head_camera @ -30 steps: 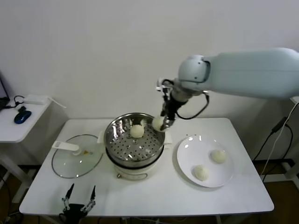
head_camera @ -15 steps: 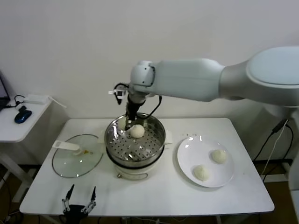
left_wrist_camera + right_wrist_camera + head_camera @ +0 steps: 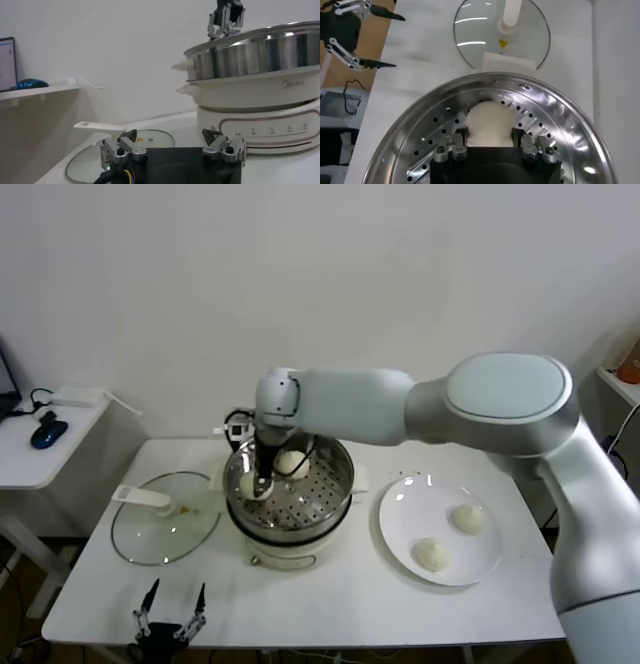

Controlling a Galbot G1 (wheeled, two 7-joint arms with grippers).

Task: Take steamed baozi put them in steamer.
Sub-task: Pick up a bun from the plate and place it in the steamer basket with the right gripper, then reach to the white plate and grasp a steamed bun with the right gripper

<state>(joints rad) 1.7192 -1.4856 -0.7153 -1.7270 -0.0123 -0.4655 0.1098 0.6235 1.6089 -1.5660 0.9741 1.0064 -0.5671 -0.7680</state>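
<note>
Right gripper (image 3: 258, 481) grips a round off-white steamed baozi (image 3: 489, 123) inside the shiny stainless-steel steamer (image 3: 335, 474); left gripper (image 3: 168, 609) rests spread apart.

Two off-white baozi (image 3: 293, 464) in shiny steamer (image 3: 330, 494), two right of it

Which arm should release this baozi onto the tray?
Right. The right gripper is inside the steamer, shut on a baozi. The left gripper idles open at the table's front edge.
</note>
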